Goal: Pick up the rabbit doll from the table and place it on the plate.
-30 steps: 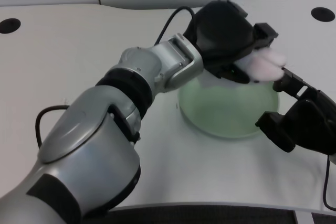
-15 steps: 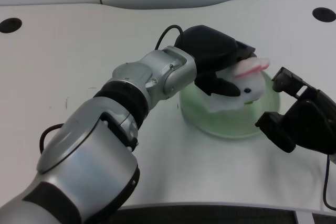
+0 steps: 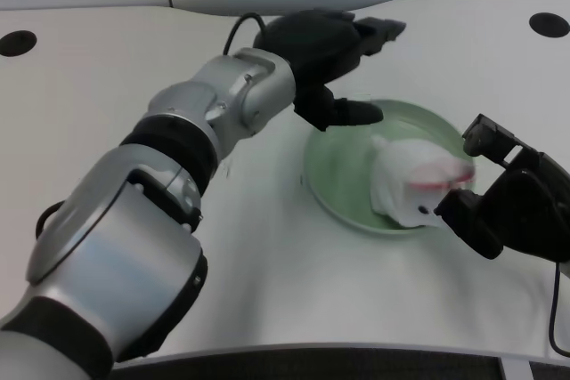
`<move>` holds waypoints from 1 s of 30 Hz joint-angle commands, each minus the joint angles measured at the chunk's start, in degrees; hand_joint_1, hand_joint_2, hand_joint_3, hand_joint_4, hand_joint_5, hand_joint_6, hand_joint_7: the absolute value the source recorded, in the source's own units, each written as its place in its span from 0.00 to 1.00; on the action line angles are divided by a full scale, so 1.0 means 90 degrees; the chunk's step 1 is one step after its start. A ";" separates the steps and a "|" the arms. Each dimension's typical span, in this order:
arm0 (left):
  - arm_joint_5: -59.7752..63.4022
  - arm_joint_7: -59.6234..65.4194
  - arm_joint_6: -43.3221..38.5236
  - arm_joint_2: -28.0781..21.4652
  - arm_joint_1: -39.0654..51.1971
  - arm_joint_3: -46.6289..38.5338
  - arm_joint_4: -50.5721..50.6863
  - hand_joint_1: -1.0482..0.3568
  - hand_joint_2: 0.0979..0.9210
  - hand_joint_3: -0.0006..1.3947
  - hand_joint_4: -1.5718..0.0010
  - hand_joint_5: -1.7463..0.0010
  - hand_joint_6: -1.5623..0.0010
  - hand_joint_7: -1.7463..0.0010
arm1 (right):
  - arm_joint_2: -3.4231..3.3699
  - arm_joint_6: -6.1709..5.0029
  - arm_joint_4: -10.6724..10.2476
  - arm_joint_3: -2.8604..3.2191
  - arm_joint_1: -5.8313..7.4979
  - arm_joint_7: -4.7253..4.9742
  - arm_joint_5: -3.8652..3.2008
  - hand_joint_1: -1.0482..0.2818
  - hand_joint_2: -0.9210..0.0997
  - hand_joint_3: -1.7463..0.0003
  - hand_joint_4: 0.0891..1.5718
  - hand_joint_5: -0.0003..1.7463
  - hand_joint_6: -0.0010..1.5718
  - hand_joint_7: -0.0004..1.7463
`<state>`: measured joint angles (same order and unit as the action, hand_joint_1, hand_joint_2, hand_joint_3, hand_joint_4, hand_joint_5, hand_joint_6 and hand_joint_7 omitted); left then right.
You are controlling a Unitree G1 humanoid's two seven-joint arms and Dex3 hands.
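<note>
On the green plate [image 3: 337,171] lies the white rabbit doll [image 3: 411,184], near its right rim; the left hand [image 3: 331,51] hovers empty, fingers spread.

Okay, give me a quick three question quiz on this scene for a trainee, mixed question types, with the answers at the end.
1. True or false: the rabbit doll lies on the green plate.
2. The left hand is: A) holding the doll, B) empty with fingers apart, C) pressing on the plate.
3. On which side of the plate does the doll lie, nearer the left hand or nearer the right hand?

Key: 1 true. 2 B. 3 nearer the right hand.
</note>
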<state>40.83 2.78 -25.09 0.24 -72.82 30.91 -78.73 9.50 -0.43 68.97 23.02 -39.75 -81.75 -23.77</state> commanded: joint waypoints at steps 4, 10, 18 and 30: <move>-0.0106 -0.0035 -0.0365 -0.0654 -0.0145 -0.0136 0.0112 0.00 1.00 0.58 1.00 1.00 0.99 1.00 | 0.0158 -0.0002 -0.0021 0.0034 0.0030 0.0028 -0.0042 0.30 0.00 0.99 0.67 1.00 0.55 1.00; -0.0965 -0.0670 -0.1274 -0.1297 0.0212 -0.0909 0.0250 0.00 1.00 0.57 0.99 1.00 0.97 0.99 | 0.0184 -0.0026 -0.0024 0.0017 0.0042 0.0094 -0.0013 0.30 0.00 0.99 0.66 1.00 0.54 1.00; -0.3849 -0.4055 -0.1686 -0.1471 0.1418 -0.3121 0.0399 0.00 1.00 0.53 0.96 0.98 0.96 0.99 | 0.0203 0.0054 -0.0008 0.0037 0.0035 0.0115 -0.0039 0.32 0.00 0.99 0.65 1.00 0.52 1.00; -0.6488 -0.7523 0.0513 -0.1647 0.3381 -0.5214 0.1020 0.00 1.00 0.52 0.88 0.95 0.93 0.98 | 0.0265 0.0074 0.0039 0.0042 0.0005 0.0095 -0.0035 0.33 0.01 0.97 0.64 1.00 0.51 1.00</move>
<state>-15.44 -62.86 -21.85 -13.01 -44.39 -14.39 -70.99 10.95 -0.11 69.22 23.37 -39.78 -80.66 -23.72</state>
